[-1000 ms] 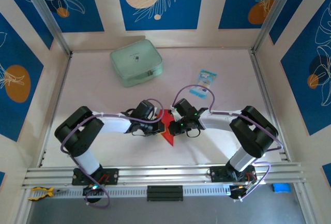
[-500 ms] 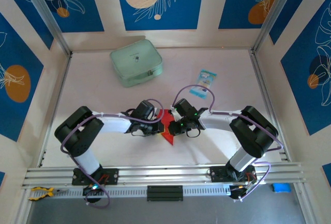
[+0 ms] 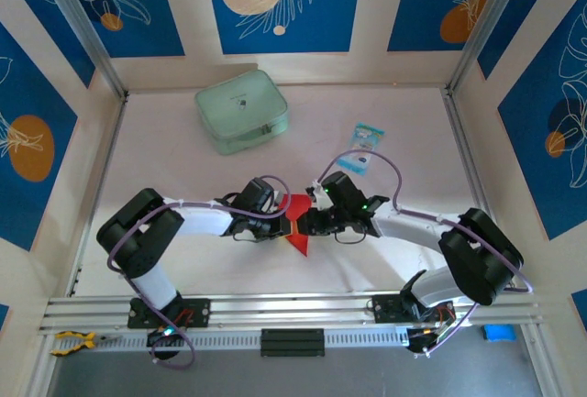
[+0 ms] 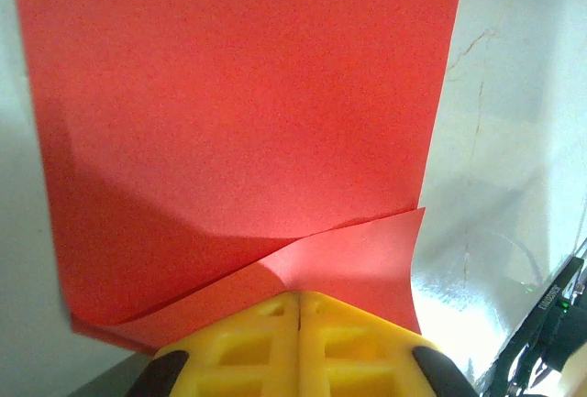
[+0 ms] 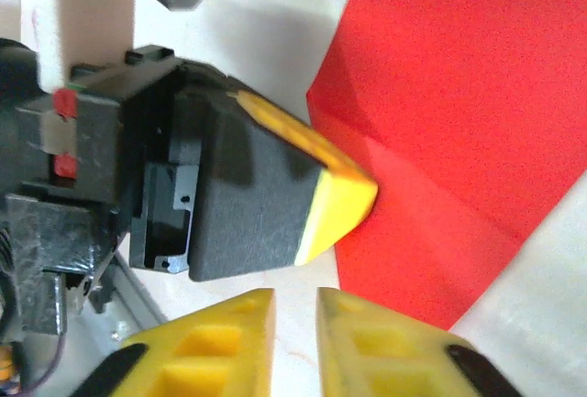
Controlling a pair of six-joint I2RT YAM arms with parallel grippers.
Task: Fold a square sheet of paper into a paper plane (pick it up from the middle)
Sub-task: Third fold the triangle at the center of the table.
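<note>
One red sheet (image 4: 248,94) — left end effector (image 4: 300,302) tight on it, right end effector (image 5: 295,298) ajar.

No legible text: marks on the green pouch (image 3: 241,110) and the blue-white packet (image 3: 364,147) are too small to read.

The sheet (image 3: 297,237) lies on the counter (image 3: 183,172), near its front middle. The left pincer (image 4: 300,301) meets the sheet from the left, its tip touching the paper. The right pincer (image 5: 295,298) reaches in over the sheet's right edge. The pouch (image 3: 242,111) lies behind-left of the sheet, well apart; the packet (image 3: 364,147) behind-right
</note>
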